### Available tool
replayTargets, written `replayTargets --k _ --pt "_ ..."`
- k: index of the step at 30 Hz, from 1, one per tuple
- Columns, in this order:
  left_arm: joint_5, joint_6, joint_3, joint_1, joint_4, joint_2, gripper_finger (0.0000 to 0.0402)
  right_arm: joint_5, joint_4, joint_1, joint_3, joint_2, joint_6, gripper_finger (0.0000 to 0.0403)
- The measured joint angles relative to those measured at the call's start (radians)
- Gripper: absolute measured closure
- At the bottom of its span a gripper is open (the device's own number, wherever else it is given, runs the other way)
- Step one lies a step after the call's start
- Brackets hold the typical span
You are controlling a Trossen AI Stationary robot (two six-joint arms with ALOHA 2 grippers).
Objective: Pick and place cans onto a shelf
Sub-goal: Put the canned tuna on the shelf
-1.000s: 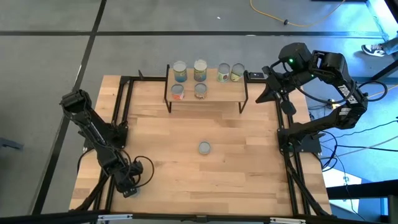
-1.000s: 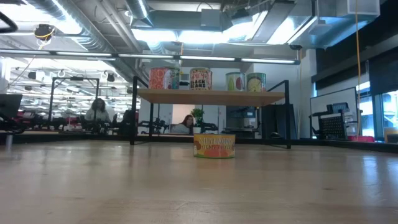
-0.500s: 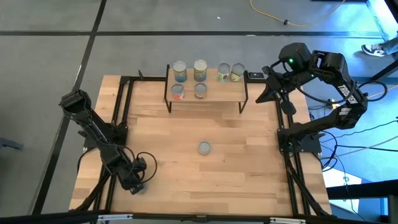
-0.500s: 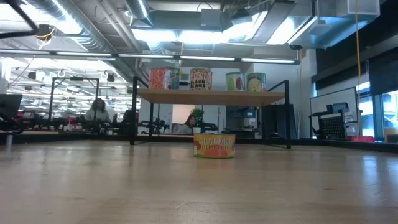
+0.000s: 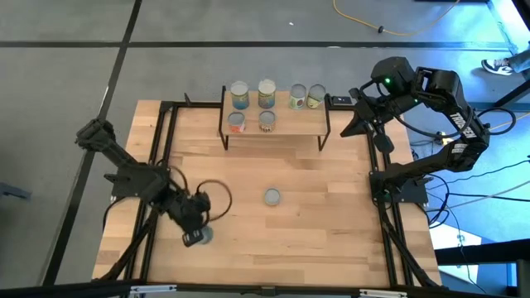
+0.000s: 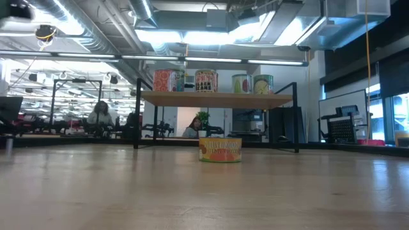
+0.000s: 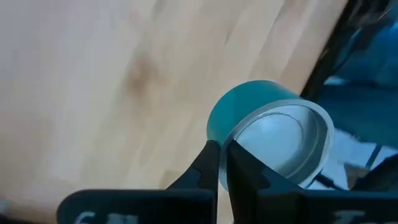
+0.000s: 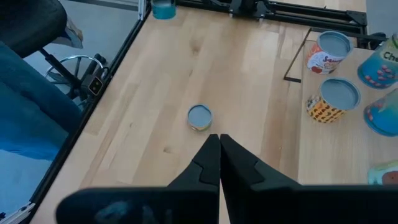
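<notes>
My left gripper (image 5: 199,236) hangs over the near left part of the table, shut on a blue-green can (image 7: 273,140) with a silvery top. One low yellow-orange can (image 5: 272,196) stands alone on its base at the table's middle. The shelf (image 5: 286,126), a small wood-topped rack on black legs, stands at the far edge. Several cans (image 5: 266,93) stand upright on its top. My right gripper (image 8: 219,155) is shut and empty, held high over the far right corner (image 5: 358,124). My left gripper pinches the can's top rim (image 7: 231,138) between its two fingertips, at the side of the can nearest the wrist. The fingers slant steeply down from above. The can hangs tilted below them, its silvery top turned up toward the wrist, lifted off the table.
Black metal frame rails (image 5: 157,149) run along the table's left and right sides, and the arm bases stand on them. Bare wood lies between the lone can and the shelf. Beyond the table is an office room with people sitting (image 6: 101,115).
My left gripper has risen from the table's near left corner and swung toward the right and the middle, most of it in the last half second. The blue-green can has gone up with it, off the table.
</notes>
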Motion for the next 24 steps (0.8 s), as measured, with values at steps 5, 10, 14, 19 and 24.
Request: replayTargets --k 5,10,14,19,24 --pt "-0.087 0.156 0.172 0.172 -0.124 0.000 0.0396 0.074 0.000 0.000 0.000 0.000 0.000 0.0398" --pt "-0.113 0.356 0.310 0.360 -0.147 0.028 0.0396 0.109 -0.002 0.000 0.000 0.000 0.000 0.0398" --pt "-0.117 0.491 0.396 0.484 -0.143 0.073 0.0396 0.109 -0.002 0.000 0.000 0.000 0.013 0.0398" --pt "-0.094 0.645 0.484 0.586 -0.140 0.191 0.0396 0.112 -0.002 0.000 0.000 0.000 0.027 0.0398" --pt "-0.071 0.791 0.617 0.658 -0.132 0.344 0.0396 0.112 -0.002 0.000 0.000 0.000 0.026 0.0398"
